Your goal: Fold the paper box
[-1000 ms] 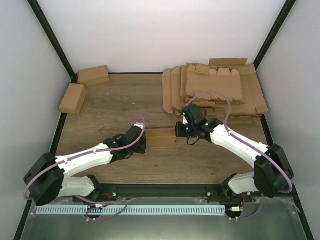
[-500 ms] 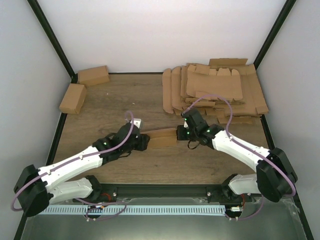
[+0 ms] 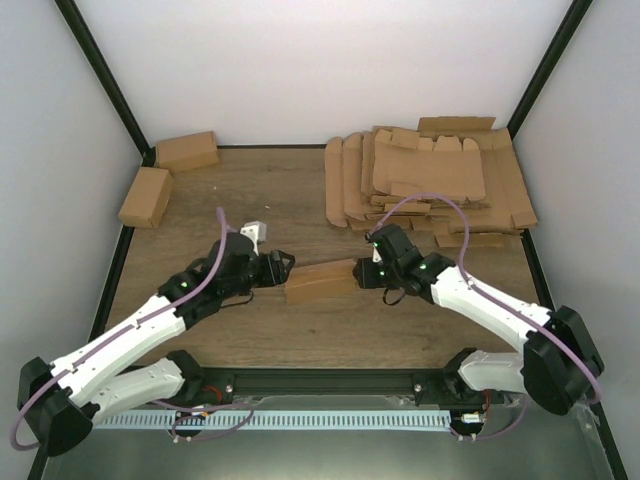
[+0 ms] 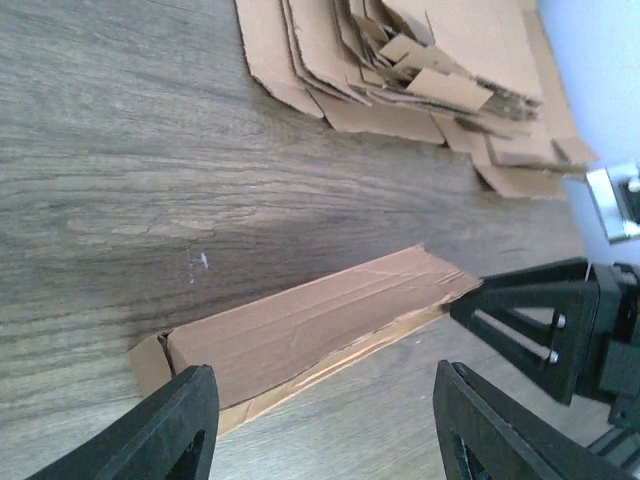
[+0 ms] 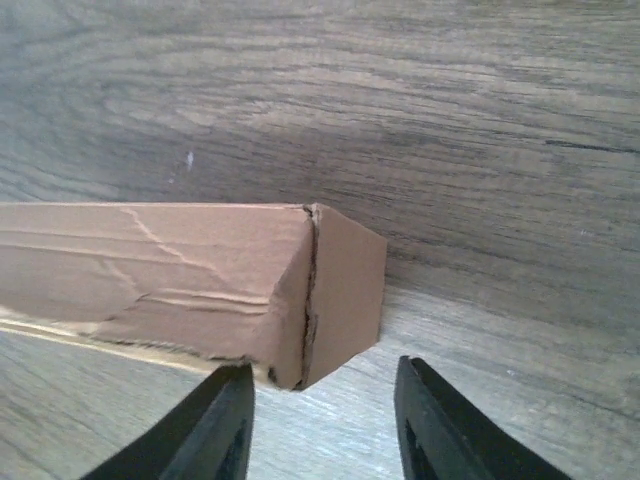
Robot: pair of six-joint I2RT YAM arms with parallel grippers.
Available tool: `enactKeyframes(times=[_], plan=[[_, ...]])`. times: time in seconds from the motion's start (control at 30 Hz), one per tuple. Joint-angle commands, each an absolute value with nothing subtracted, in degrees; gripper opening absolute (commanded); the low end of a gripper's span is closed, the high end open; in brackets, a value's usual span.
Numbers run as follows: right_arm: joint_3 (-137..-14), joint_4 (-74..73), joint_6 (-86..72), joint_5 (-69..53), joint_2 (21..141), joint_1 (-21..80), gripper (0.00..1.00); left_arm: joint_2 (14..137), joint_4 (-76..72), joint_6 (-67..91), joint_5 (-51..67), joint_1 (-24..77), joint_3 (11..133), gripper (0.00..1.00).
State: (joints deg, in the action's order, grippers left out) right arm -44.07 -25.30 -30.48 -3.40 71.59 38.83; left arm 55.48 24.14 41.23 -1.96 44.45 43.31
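The paper box (image 3: 320, 281) is a folded oblong brown box lying flat on the wooden table, slightly skewed, between my two grippers. My left gripper (image 3: 281, 268) stands open at its left end; in the left wrist view the box (image 4: 300, 325) lies just beyond the wide-apart fingers of that gripper (image 4: 325, 405), untouched. My right gripper (image 3: 371, 272) is open at the right end. In the right wrist view the box's closed end (image 5: 345, 285) sits just ahead of the gripper (image 5: 322, 390), with nothing between its fingers.
A pile of flat cardboard blanks (image 3: 430, 180) covers the back right of the table. Two finished boxes (image 3: 186, 151) (image 3: 145, 196) lie at the back left. The right gripper's black fingers (image 4: 540, 320) show at the box's far end in the left wrist view.
The right gripper has opened and let go of the box's right end. The left gripper has opened wider and risen. The box now rests skewed on the table.
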Motion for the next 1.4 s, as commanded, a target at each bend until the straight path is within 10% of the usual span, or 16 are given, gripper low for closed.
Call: enactKeyframes(times=[0.0,0.23,0.67,1.0,1.37], plan=[[-45.92,-28.42,-27.63,-3.84,67.43,39.15,0.43,52.66,23.42,47.33,2.8,40.85,41.86,0.64],[-48.25,-30.88,-24.28,-10.57,65.55,38.34,0.61,49.99,23.18,56.3,10.91,33.98,37.95,0.63],[-51.5,-24.63,-25.14,-32.58,68.57,27.41,0.6,46.6,14.85,61.63,20.25,28.34,31.47,0.46],[-48.92,-16.56,-30.67,-41.76,70.68,24.88,0.04,51.16,10.23,57.95,25.29,26.98,33.34,0.04],[-43.45,-7.6,-34.32,-45.08,74.79,24.83,0.01,59.79,1.61,56.88,29.44,27.01,30.39,0.04]])
